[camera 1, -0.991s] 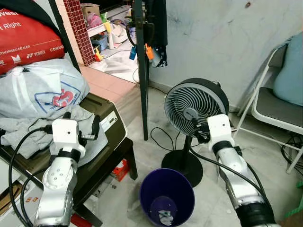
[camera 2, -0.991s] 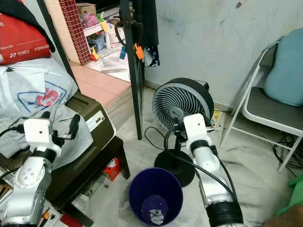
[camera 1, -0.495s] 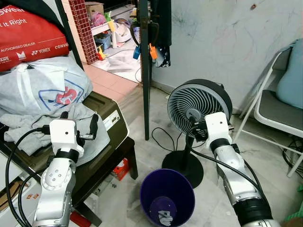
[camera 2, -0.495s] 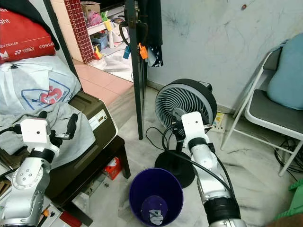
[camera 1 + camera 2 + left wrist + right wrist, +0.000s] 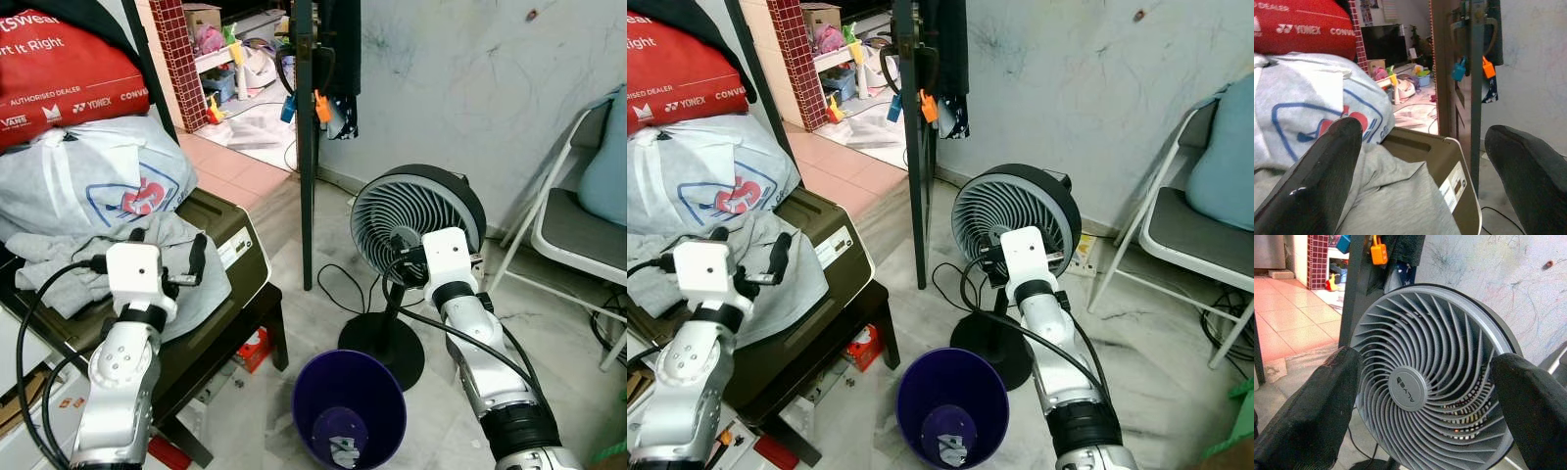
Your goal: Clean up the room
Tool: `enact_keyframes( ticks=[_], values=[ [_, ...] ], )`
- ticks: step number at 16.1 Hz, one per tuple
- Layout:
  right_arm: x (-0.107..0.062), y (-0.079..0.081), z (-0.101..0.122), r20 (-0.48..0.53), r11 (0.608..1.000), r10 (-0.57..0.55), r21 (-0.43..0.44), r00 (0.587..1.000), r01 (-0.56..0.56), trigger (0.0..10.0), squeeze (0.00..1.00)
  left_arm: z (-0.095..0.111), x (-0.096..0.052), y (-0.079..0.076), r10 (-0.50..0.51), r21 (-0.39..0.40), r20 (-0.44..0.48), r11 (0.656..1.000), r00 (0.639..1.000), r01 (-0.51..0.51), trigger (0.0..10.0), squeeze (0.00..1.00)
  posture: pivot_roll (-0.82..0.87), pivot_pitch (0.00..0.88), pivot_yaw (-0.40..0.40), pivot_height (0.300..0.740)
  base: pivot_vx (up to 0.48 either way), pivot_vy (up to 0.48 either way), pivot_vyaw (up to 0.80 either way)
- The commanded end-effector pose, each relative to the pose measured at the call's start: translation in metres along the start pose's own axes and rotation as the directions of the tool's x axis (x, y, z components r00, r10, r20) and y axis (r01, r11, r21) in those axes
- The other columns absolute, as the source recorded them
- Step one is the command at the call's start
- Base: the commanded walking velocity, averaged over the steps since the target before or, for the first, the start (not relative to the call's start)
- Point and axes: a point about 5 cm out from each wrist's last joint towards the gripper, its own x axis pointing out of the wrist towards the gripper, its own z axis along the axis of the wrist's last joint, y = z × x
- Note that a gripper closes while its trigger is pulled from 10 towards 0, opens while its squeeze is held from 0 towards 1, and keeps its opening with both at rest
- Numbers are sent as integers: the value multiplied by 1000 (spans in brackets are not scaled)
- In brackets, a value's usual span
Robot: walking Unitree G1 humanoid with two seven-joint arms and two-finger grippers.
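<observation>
Purple plastic bin (image 5: 348,411) stands on the tiled floor (image 5: 578,362) at six o'clock, a scrap of paper lying in its bottom; just behind it, at twelve o'clock from the bin, a grey pedestal fan (image 5: 416,217) rises from its round black base; the right end effector (image 5: 1415,406) is held up close before the fan grille, fingers spread wide and holding nothing; at nine o'clock a grey cloth (image 5: 127,257) lies over a dark case (image 5: 230,245) on a low black tabletop (image 5: 245,323); the left end effector (image 5: 1420,166) hovers above that cloth, fingers equally wide apart and empty; a white folding chair (image 5: 573,220) stands at three o'clock.
</observation>
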Motion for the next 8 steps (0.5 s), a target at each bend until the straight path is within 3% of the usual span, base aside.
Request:
enact_keyframes(
  ticks=[1,5,8],
  values=[
    [-1,-3,2,12,1000,-13,-3,1000,13,10000,1000,-1,2,-5,-30,4,-10,1000,1000,30,10000,0,-124,0,43,740,0,0,0],
    [-7,-2,-5,-8,999,-34,7,999,34,10000,1000,-3,4,-9,-71,10,-20,997,997,71,10000,0,-126,0,59,740,0,0,0],
    [2,3,3,10,1000,-14,11,1000,14,10000,1000,2,13,-1,-41,23,4,999,999,41,10000,0,-111,0,43,740,0,0,0]
  ],
)
